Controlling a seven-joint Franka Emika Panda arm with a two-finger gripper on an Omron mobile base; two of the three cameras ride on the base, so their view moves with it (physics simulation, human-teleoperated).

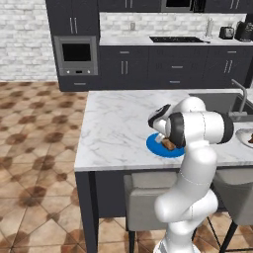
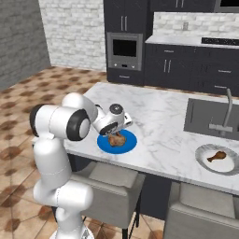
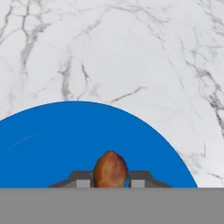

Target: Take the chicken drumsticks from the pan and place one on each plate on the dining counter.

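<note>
My gripper [image 3: 110,181] is shut on a golden-brown chicken drumstick [image 3: 110,168], holding it low over the bright blue plate [image 3: 65,140]. I cannot tell whether the meat touches the plate. From the right base view, the gripper [image 2: 116,134] and its drumstick [image 2: 115,138] sit over the blue plate [image 2: 130,144] near the front edge of the dining counter [image 2: 163,116]. The left base view shows the same drumstick [image 1: 169,145] and blue plate [image 1: 153,146]. A second drumstick [image 2: 217,156] lies on the pale grey-white plate [image 2: 205,163] at the right. The pan is out of view.
A sink [image 2: 205,119] with a faucet [image 2: 228,109] is set into the counter behind the grey plate. Grey stools [image 2: 107,182] stand under the counter's front edge. Dark cabinets, an oven [image 1: 75,54] and a cooktop [image 1: 175,39] line the back wall.
</note>
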